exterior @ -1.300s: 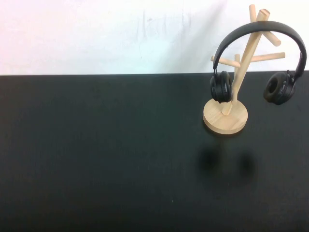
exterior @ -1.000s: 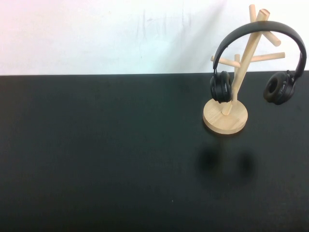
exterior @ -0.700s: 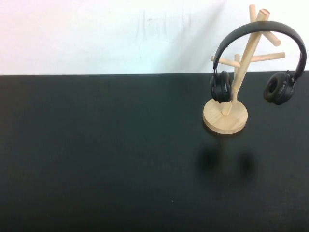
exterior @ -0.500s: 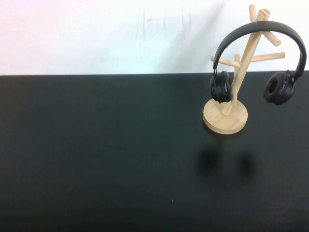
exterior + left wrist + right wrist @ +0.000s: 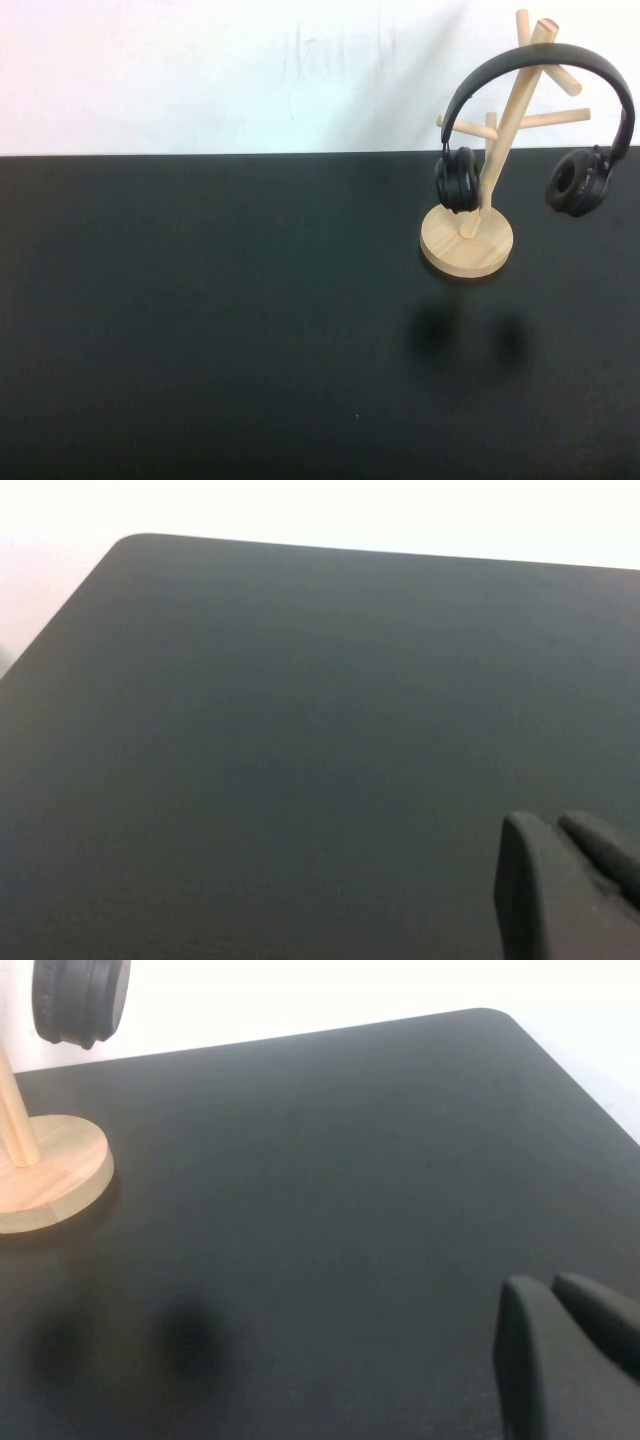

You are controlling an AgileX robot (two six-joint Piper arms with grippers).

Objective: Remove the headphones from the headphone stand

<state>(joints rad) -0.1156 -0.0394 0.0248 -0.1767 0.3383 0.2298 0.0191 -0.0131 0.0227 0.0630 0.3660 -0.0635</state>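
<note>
One pair of black over-ear headphones hangs on a light wooden tree-shaped headphone stand at the far right of the matte black table, close to its back edge and the white wall. Its thin matte headband arches over the slanted pole near the top, resting among the short peg branches, and the two round padded ear cups dangle on either side of the pole, clear of the tabletop; the left cup hangs just beside the pole above the round disc base, the right cup well out past the base's edge. The wood is pale and smooth, the pegs plain round dowels, the base a flat disc sitting on the table. In the right wrist view one ear cup and part of the disc base show, with the right gripper near the table well apart from them; whether its claw is apart or together I cannot tell. The left gripper sits low over bare tabletop with a rounded corner, and its claw's state is likewise unclear.
</note>
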